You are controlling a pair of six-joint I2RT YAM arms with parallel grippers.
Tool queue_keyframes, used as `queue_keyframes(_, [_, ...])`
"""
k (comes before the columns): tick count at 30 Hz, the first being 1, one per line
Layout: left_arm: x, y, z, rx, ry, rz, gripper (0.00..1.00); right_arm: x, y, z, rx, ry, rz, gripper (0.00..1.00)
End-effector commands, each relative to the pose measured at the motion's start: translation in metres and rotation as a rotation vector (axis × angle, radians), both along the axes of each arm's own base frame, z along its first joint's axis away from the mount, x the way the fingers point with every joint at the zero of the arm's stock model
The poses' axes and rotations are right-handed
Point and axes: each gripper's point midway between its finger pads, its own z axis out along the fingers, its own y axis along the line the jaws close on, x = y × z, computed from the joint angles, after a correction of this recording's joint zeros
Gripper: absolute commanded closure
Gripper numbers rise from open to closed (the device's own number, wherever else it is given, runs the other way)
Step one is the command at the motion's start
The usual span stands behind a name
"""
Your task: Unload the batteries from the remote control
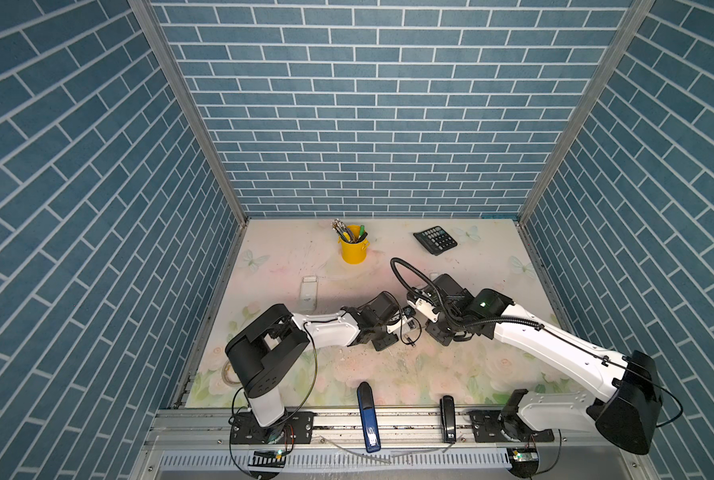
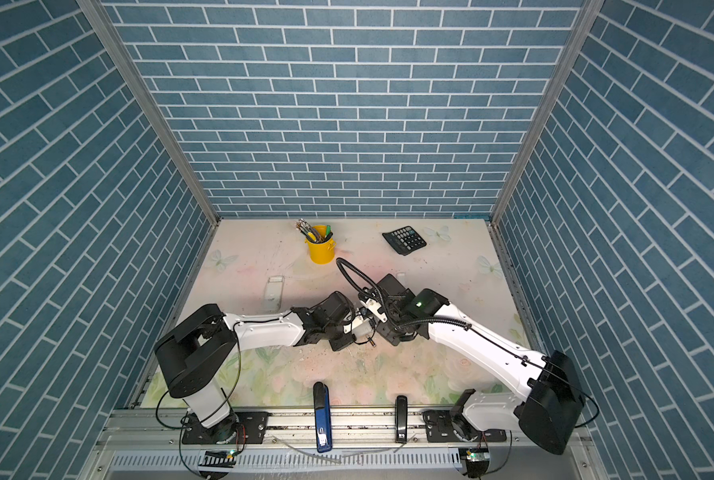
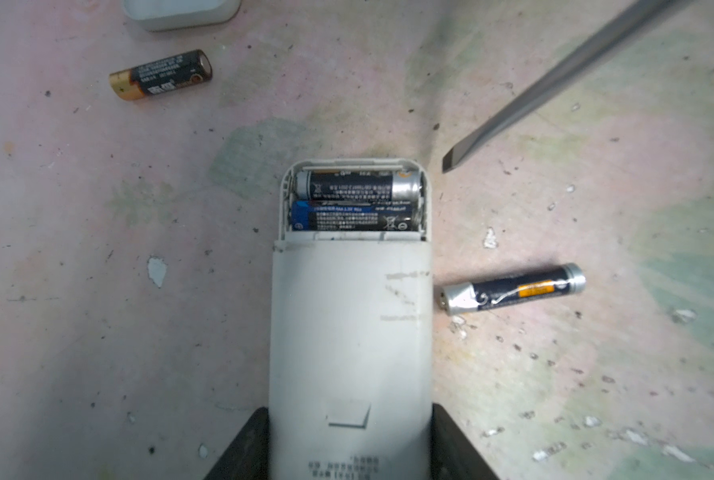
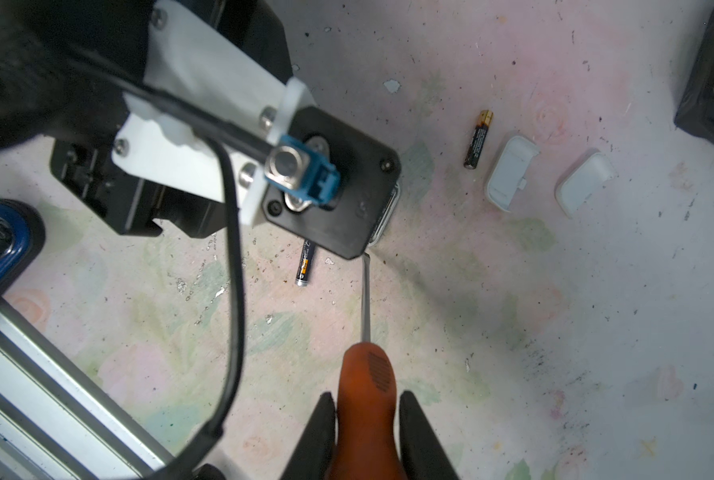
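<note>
While the left gripper (image 3: pixel 351 451) is squeezing the white remote (image 3: pixel 351 332) by its 2 long sides, the remote is lying back-up on the table (image 3: pixel 97 291) & its battery box at the far end is sitting open. 2 batteries (image 3: pixel 355 185) are sitting inside that box, side by side & touching, both lying across the remote. A gold-end battery (image 3: pixel 160 75) is lying loose on the table, well apart from the remote. A silver-end battery (image 3: pixel 513 289) is lying loose too, just beside one long side of the remote. The right gripper (image 4: pixel 367 401) is pinching the orange handle of a screwdriver (image 4: pixel 365 299), w/ a finger pressing on each side. The flat tip is hanging just beside a corner of the open end & is not touching the remote. 2 white covers (image 4: pixel 511 172) are lying next to each other on the table, nr the gold-end battery. Both arms are meeting nr the middle of the table in both top views. A yellow cup (image 1: pixel 353 249) full of pens & a black calculator (image 1: pixel 435 240) are sitting far back, well apart from the arms. A blue stapler (image 1: pixel 367 419) & a black stapler (image 1: pixel 448 419) are lying at the front edge, btwn the 2 arm bases.
</note>
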Motion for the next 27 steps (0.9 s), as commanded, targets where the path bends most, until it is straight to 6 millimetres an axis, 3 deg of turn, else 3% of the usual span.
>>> queue_keyframes(1, [-0.0242,0.0269,-0.0363,0.145,0.097,-0.021,0.94,0.0016,0.0005,0.0084,0.023,-0.02,-0.005,1.0])
queue_keyframes(27, [-0.0241,0.0268,-0.0363,0.144,0.096,-0.022,0.94,0.0059,0.0083,0.0096,0.035,-0.028,0.017,1.0])
